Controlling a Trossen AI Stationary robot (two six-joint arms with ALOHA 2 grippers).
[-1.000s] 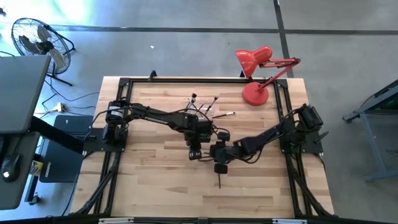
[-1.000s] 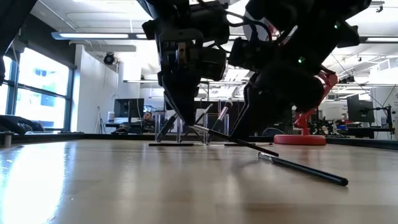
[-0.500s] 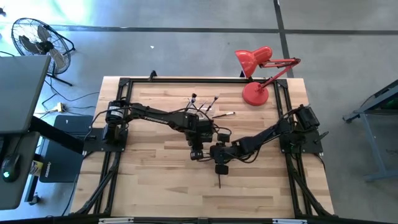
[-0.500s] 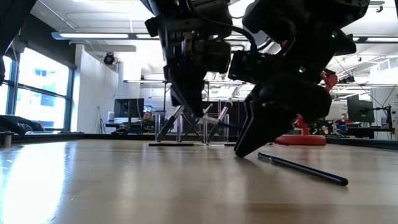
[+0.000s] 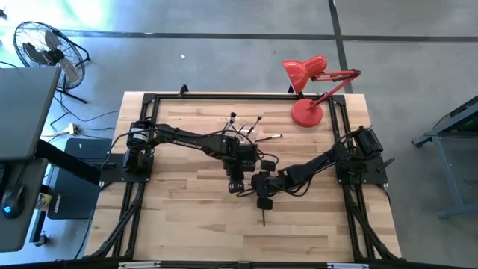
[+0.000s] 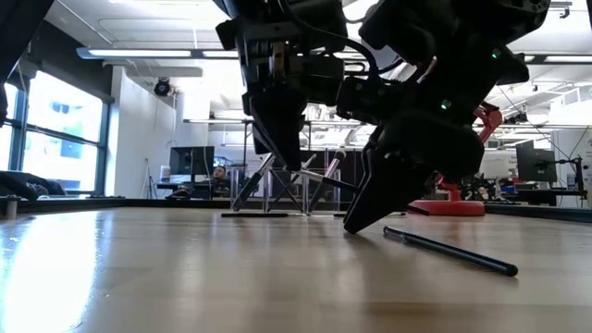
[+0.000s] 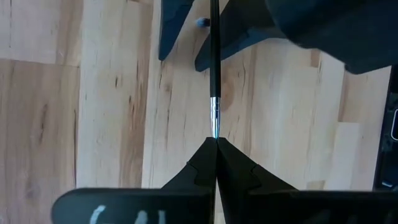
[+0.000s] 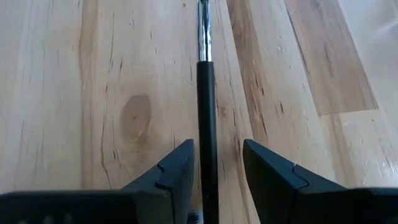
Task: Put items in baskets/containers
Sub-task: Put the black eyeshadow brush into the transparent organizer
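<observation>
My left gripper [image 7: 216, 144] has its fingers clamped on a thin dark-handled makeup brush with a silvery ferrule [image 7: 214, 74], held just above the pale wooden worktop [image 5: 187, 209] near its middle. My right gripper [image 8: 211, 165] sits low beside it, fingers apart on either side of that brush's handle, gripping nothing. Another dark brush [image 6: 453, 252] lies flat nearby on the worktop.

Red desk lamp [image 5: 307, 91] at the wooden tabletop's [image 5: 179, 217] far right corner; floor fan [image 5: 46, 52] and monitor [image 5: 22, 112] beyond its left edge.
</observation>
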